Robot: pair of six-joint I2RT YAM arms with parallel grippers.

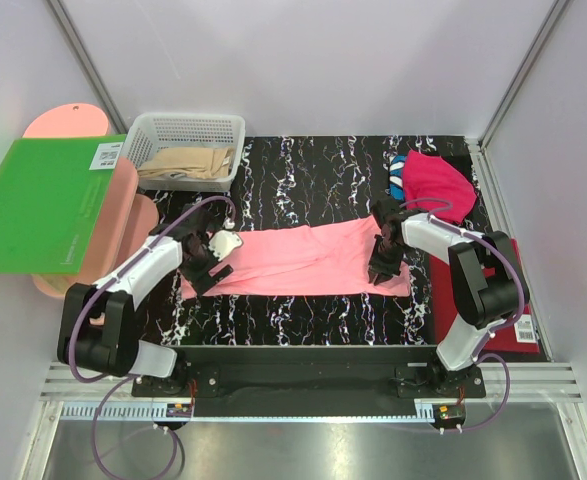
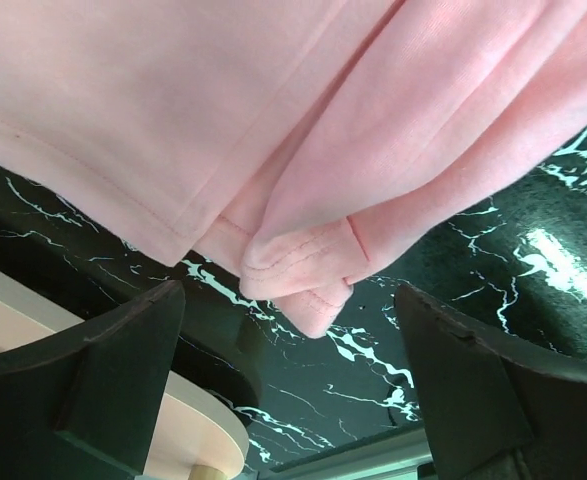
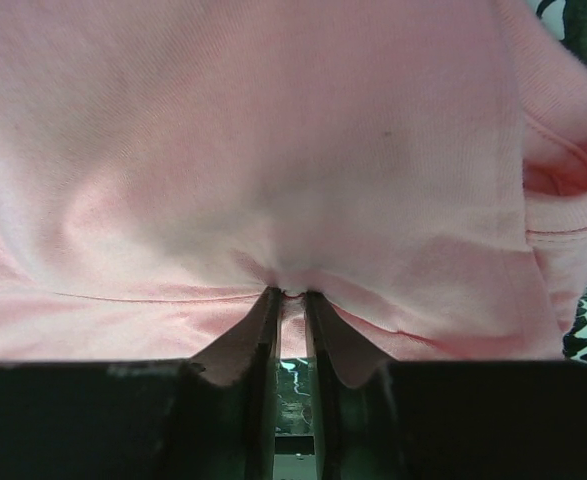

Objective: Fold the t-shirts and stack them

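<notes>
Tabletop of black marble (image 1: 303, 190) is seen from above, with two arms based at 6 o'clock. A green board (image 1: 43, 205) is propped at 9 o'clock, off the table's left edge. A white basket (image 1: 193, 119) holding beige cloth is set at 11 o'clock.

A pink shirt (image 1: 303, 262) is spread flat across the centre, its length running from 9 to 3 o'clock. The left gripper (image 1: 208, 268) is placed at the shirt's 9 o'clock end. In the left wrist view, that gripper (image 2: 303, 380) is seen with its jaws wide apart and nothing held. A folded corner of the shirt (image 2: 273, 120) lies ahead of the fingers, touched by neither.

The right gripper (image 1: 383, 268) is placed at the shirt's 3 o'clock end. In the right wrist view, the gripper (image 3: 291, 300) is nearly closed, and a fold of the shirt (image 3: 273, 150) is pinched between its tips.

A magenta shirt (image 1: 435, 185) is bunched at 2 o'clock, with a blue shirt (image 1: 397, 183) touching its left side. A red board (image 1: 473, 300) is laid at 4 o'clock.
</notes>
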